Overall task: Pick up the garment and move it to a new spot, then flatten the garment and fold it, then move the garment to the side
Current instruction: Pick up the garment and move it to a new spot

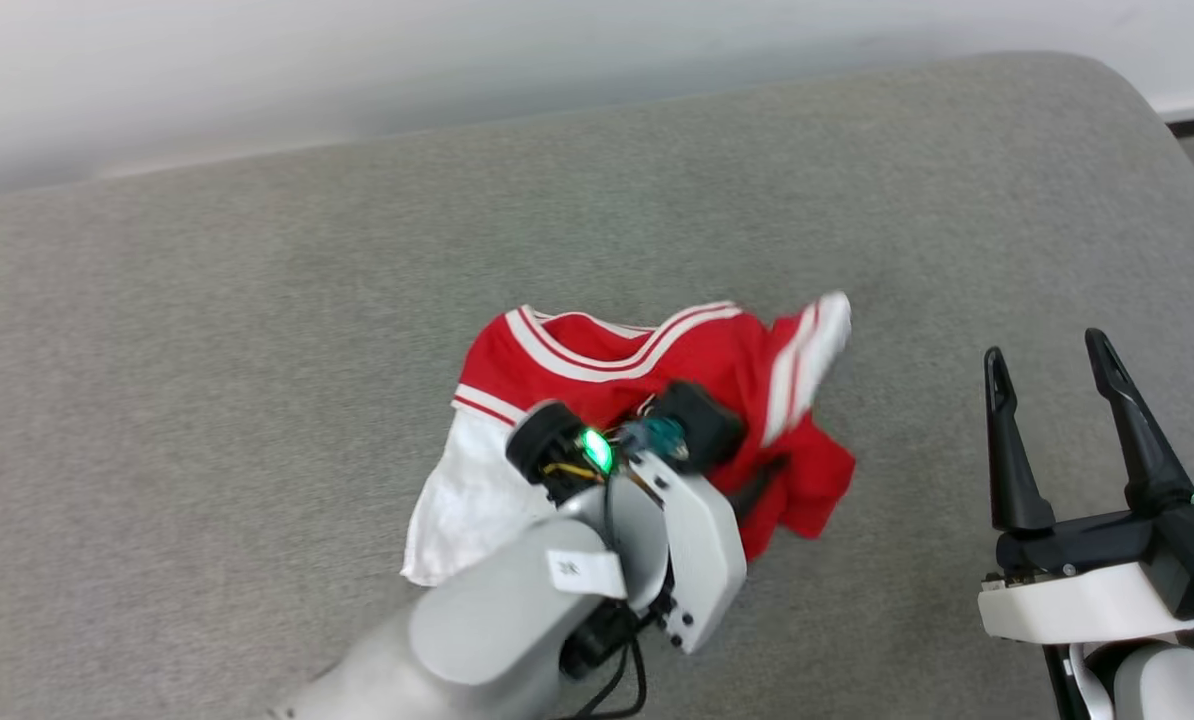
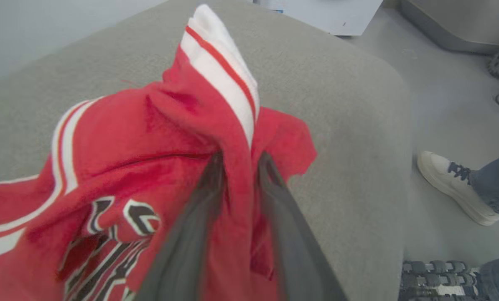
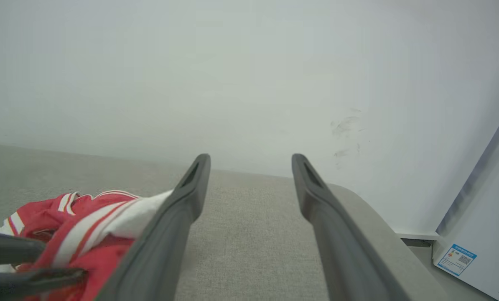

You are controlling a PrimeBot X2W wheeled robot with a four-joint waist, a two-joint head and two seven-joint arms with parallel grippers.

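**Thin pinch on a crumpled shirt**

Head view: the shirt lies bunched near the middle of the grey cushion, well in from its rounded far right corner. One white sleeve is spread toward the near edge and a striped one is flopped over the top. The left gripper is down in the red cloth. Its wrist covers the jaws, so from here I cannot tell how much they hold. The right gripper hovers near the right edge, jaws wide apart and empty.

Left wrist view: the two dark fingers stand close together with a ridge of red cloth squeezed between them. That is a narrow grip on one fold. It may slip out on a lift, or catch a single layer so the rest trails and twists. The chest lettering is creased and cannot be read. A person's shoe stands on the floor just beyond the cushion's corner, so a wide swing that way could meet it.

Right wrist view: nothing lies between the spread fingers. The shirt sits low at the left, partly behind one finger. The hem cannot be made out, which makes choosing corners for flattening hard.
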